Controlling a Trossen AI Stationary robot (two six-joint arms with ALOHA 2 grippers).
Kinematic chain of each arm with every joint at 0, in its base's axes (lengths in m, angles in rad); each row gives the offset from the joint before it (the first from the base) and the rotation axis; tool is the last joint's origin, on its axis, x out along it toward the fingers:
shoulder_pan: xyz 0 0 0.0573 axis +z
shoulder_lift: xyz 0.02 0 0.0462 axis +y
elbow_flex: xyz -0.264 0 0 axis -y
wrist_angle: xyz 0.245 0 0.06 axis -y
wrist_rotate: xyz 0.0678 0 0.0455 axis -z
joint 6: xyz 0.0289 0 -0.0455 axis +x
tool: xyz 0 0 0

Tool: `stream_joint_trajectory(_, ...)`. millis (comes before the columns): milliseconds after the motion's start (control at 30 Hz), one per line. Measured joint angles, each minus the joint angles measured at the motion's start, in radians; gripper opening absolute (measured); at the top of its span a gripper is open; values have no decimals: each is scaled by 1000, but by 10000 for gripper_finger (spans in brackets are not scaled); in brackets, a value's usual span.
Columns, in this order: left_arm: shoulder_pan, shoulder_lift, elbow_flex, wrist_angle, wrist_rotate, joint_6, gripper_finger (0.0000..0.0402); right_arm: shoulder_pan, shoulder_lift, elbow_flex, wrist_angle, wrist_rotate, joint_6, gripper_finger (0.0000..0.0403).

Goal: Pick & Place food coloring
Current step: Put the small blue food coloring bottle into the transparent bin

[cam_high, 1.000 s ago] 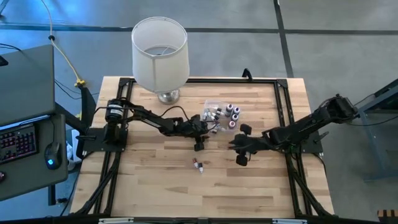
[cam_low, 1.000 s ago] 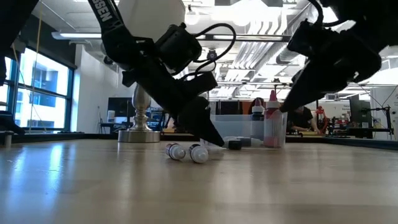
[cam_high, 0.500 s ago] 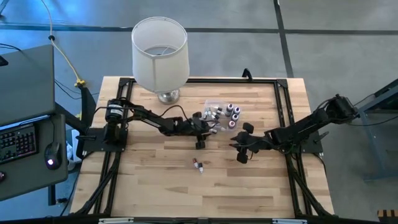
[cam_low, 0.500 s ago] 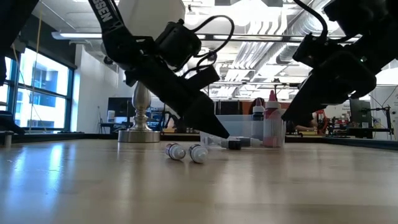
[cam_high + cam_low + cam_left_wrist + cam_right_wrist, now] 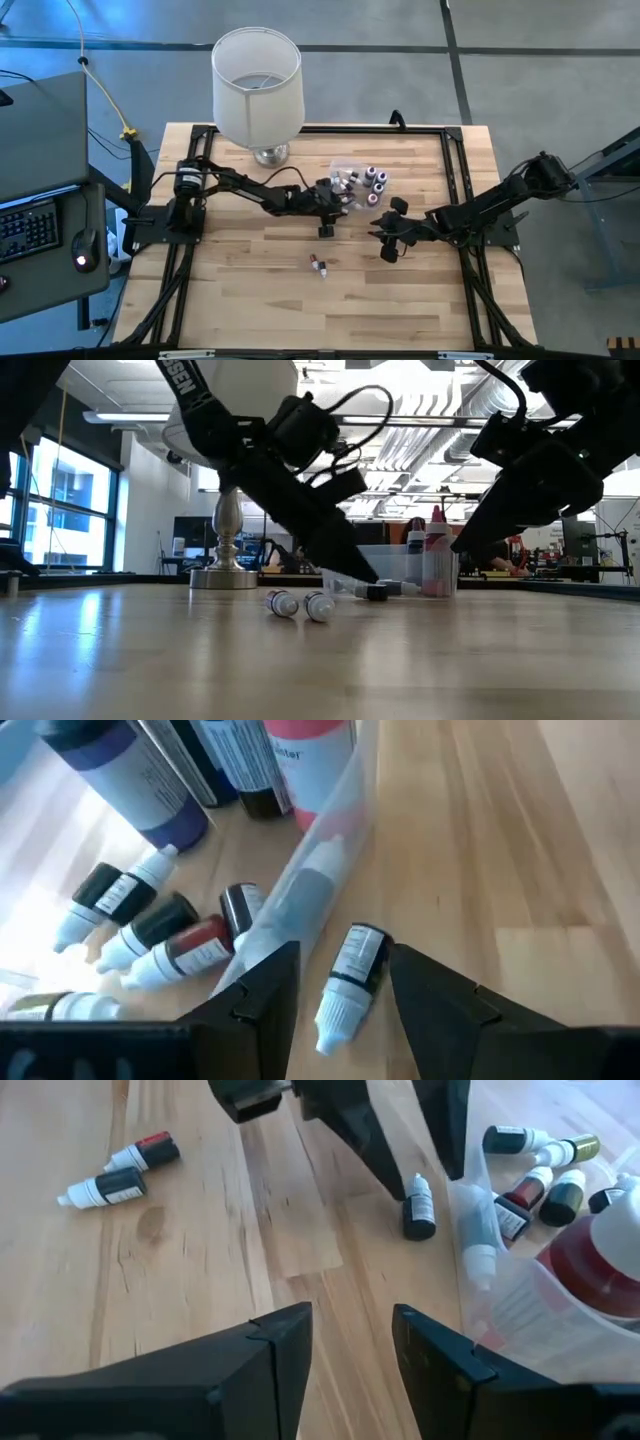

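A small dark bottle with a white cap (image 5: 345, 995) lies on the wood just outside the clear tub (image 5: 320, 870), and also shows in the right wrist view (image 5: 418, 1208). My left gripper (image 5: 342, 955) is open, one finger on either side of this bottle, not touching it; it shows in the high view (image 5: 335, 208). Several more bottles (image 5: 150, 935) lie in the tub, beside taller ones (image 5: 372, 180). Two bottles (image 5: 318, 265) lie on their sides nearer the table's front, also seen in the low view (image 5: 300, 604). My right gripper (image 5: 385, 231) is open and empty, right of the left gripper.
A white-shaded lamp (image 5: 257, 85) stands at the table's far left, behind the left arm. The tub's thin wall (image 5: 475, 1230) is right beside my left gripper's far finger. A desk with a keyboard (image 5: 30, 225) is off the table's left edge.
My left gripper has gone toward the table's right edge and the tub, staying low and open, and now stands around the lone bottle. The bottles have not moved.
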Motion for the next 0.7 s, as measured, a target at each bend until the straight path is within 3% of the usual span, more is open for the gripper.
stream_joint_trajectory(333, 0, 1, 105, -202, 10, 63, 156, 0, 0, 0, 4, -13, 0, 134)
stream_joint_trajectory(700, -1, 93, 200, -280, -50, 68, 156, 0, 0, 0, 4, -16, 0, 133)
